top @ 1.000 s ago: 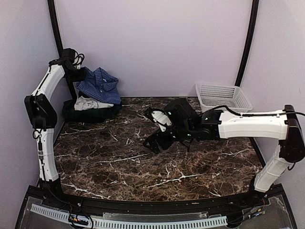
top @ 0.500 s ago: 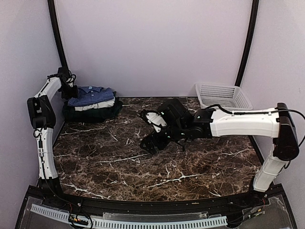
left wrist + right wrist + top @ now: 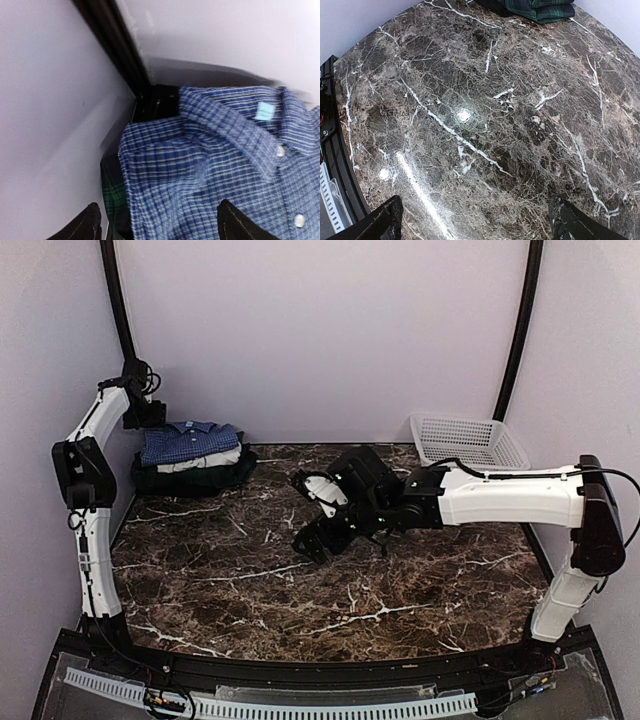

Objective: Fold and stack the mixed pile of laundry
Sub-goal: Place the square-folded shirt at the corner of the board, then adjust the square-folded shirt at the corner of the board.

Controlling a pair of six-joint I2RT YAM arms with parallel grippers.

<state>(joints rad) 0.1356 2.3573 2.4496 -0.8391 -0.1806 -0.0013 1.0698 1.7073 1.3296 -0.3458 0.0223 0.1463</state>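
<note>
The jaws of the left gripper [image 3: 161, 227] stood wide apart with nothing pinched between them, close over the blue-and-white check shirt [image 3: 215, 165]. The shirt's collar, buttons and pale label faced up. It lay folded flat on top of a stack in the far left corner of the surface, over a white garment [image 3: 202, 462], with a dark green plaid garment [image 3: 112, 200] at the bottom. The stack sat tight against the back wall and a black corner post [image 3: 112, 45]. The jaws of the right gripper [image 3: 480, 222] gaped fully, empty, above the middle of the brown marble surface [image 3: 470, 115], which was white-veined and glossy, well apart from the stack. A white lattice basket [image 3: 468, 442] stood in the far right corner, with broad open marble between it and the stack.
</note>
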